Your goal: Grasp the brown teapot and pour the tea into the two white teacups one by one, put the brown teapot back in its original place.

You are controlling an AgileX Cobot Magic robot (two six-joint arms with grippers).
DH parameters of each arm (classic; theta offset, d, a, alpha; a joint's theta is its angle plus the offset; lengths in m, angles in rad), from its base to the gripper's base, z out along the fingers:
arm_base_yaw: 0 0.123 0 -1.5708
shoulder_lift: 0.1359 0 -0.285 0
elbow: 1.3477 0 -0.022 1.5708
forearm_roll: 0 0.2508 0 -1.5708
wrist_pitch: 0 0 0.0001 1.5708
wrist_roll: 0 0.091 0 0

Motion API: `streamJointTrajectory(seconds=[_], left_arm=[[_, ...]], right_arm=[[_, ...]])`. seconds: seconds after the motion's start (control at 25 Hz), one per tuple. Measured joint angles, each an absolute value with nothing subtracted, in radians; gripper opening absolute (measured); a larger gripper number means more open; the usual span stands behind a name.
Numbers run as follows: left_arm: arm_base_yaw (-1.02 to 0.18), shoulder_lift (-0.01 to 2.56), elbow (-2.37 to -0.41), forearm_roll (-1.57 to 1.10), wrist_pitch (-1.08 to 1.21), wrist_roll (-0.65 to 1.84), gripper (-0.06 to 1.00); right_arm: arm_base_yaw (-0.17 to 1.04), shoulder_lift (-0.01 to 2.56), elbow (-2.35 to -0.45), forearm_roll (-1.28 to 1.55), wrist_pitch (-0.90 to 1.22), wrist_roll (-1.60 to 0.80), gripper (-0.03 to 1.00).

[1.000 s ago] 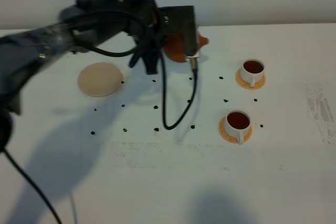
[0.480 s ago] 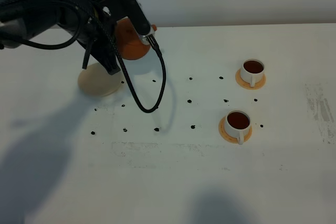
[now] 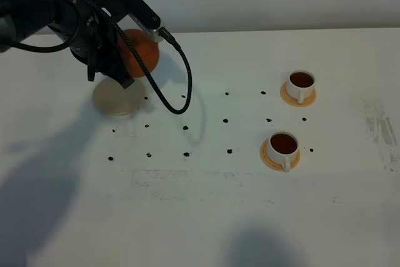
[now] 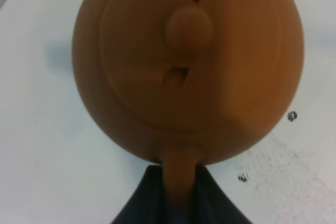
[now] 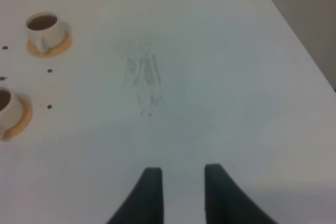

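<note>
Left wrist view: left gripper (image 4: 176, 192) is clamped on the round reddish-brown clay teapot's (image 4: 189, 66) handle; lower it level, centred over the beige disc coaster (image 3: 115, 99), nine o'clock of the filled white teacups (image 3: 300, 84). Right gripper (image 5: 181, 192) idles, looking slightly parted.

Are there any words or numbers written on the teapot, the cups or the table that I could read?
No, there are none to read.
brown teapot: plain clay, no writing.
Two white teacups: plain white, no print visible.
Table: only small black dots and faint grey scuff marks, no letters or numbers.
Left gripper and arm: black, no label shows.
</note>
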State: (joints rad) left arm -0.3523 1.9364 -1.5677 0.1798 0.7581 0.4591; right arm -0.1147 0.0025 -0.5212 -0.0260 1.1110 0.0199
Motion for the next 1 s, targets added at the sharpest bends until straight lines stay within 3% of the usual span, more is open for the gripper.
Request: streamJointTrajectory(seconds=[0.56,1.0], left_arm=[[-0.29,1.936,-1.568,0.142,0.848,0.336,0.09],[-0.23,1.935,-1.454,0.1,0.744,0.329,0.09]], right_arm=[[-0.115,0.003,-0.521,-0.026,1.111,0.02,0.22],[-0.115,0.003,-0.521,-0.026,1.111,0.02,0.22]])
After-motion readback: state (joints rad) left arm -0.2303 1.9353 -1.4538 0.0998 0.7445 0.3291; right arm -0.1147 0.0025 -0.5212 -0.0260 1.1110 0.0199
